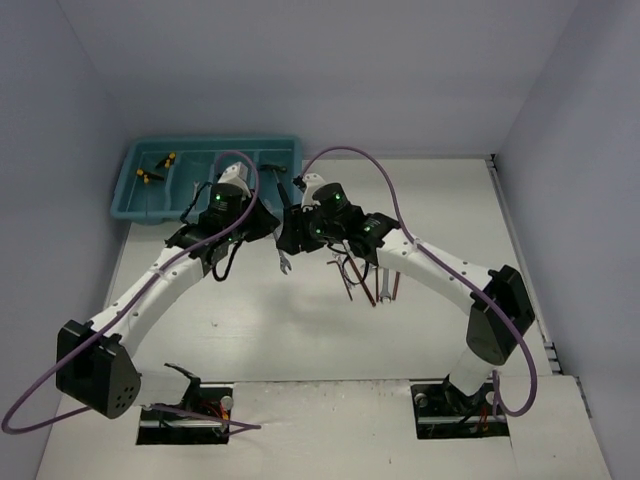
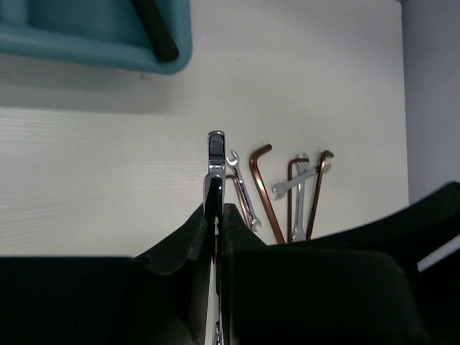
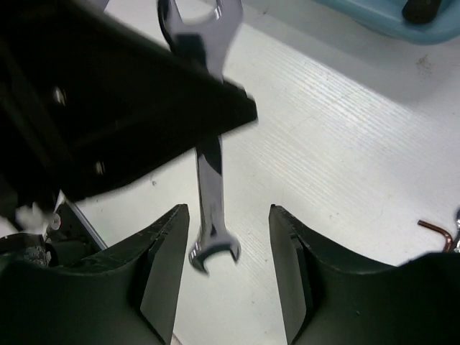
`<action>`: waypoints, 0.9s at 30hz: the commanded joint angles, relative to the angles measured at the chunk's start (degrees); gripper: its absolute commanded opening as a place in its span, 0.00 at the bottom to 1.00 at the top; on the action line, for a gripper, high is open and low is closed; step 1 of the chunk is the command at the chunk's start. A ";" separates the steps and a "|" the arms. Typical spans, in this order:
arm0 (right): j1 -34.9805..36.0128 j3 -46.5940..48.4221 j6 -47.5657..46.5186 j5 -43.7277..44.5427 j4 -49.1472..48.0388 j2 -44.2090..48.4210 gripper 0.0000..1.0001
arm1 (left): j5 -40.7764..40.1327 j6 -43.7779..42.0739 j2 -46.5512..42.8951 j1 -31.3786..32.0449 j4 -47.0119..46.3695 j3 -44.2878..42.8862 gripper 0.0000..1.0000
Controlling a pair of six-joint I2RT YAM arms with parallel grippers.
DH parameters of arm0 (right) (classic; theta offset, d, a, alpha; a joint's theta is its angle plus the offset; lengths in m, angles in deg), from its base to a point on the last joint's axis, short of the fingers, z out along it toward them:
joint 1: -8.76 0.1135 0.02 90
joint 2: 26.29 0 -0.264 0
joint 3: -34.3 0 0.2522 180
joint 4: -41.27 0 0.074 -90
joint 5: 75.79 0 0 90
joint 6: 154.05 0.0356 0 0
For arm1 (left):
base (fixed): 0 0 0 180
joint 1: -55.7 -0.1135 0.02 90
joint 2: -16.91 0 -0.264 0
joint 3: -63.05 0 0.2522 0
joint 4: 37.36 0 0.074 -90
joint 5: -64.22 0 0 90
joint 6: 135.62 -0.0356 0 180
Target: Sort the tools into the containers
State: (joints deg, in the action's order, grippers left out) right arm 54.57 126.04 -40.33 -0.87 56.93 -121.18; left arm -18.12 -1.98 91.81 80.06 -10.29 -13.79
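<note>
jaws of the left gripper (image 2: 215,219) clench a silver wrench (image 2: 215,162), held above the table (image 1: 300,330), short of the teal tray (image 1: 130,200); those of the right gripper (image 3: 226,248) stand apart around its lower end. mid-handover, likely; next, the left carries it over a tray compartment.

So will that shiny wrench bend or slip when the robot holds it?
Probably stiff: the wrench sticks out straight from the left gripper. Its polished metal looks slippery, so it might slide. It looks flat, so it's unlikely to roll.
</note>
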 commanded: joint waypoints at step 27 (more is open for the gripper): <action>-11.21 -19.51 -5.01 12.07 10.70 21.72 0.52 | -3.05 -37.55 58.20 -30.25 13.23 -74.53 0.12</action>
State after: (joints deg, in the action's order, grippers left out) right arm 44.00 106.47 -45.06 9.09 68.12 -100.42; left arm -19.32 -37.73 151.25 50.16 9.18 -83.51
